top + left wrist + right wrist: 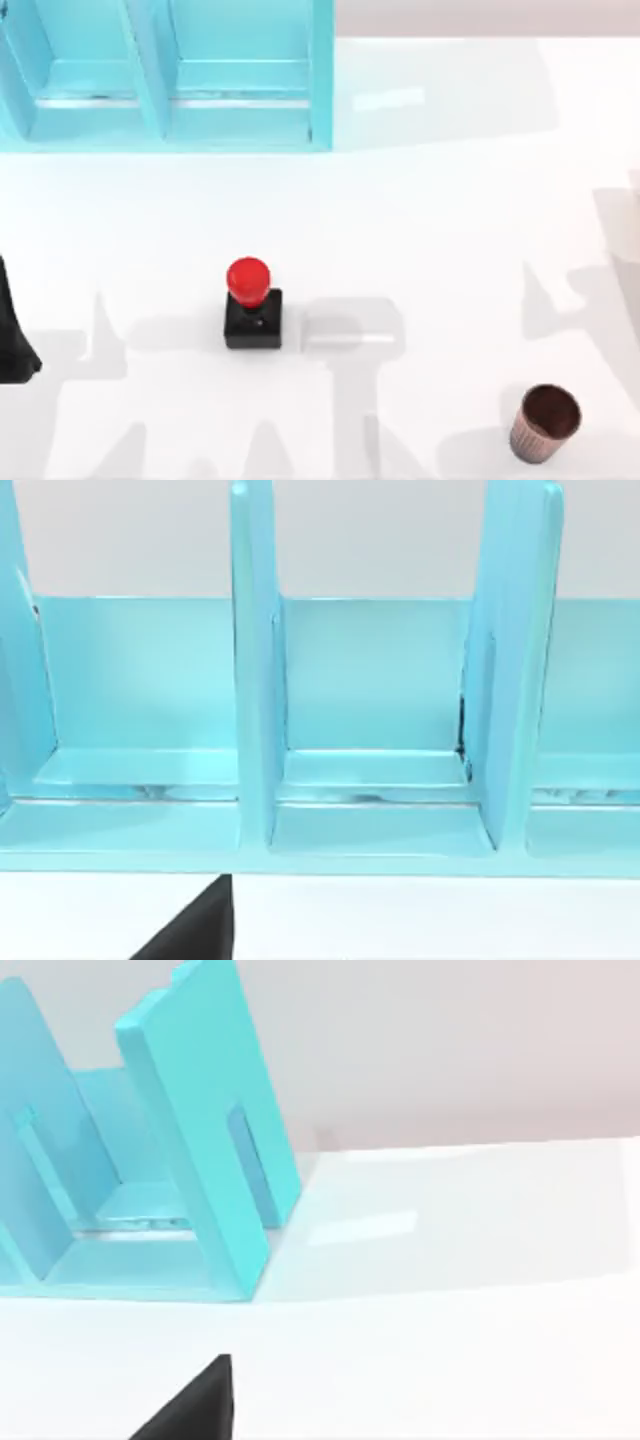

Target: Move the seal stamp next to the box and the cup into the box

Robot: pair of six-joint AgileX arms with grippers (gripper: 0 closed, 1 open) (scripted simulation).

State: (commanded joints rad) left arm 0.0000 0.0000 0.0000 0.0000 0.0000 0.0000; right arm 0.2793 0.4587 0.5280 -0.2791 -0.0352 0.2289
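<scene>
The seal stamp (pixel 252 310) stands upright, well to the right of my left arm at the table's left edge; the cup (pixel 545 422) stands nearer my right side. I cannot tell my grippers' opening.

Seal stamp (pixel 252 308), black square block base with glossy round red knob: upright on white surface (pixel 450 250), left of centre. Copper-brown ribbed metallic cup (pixel 545 422), dark inside: upright, near right front. Light-blue partitioned box (pixel 170 75): back left, well apart from both.
</scene>
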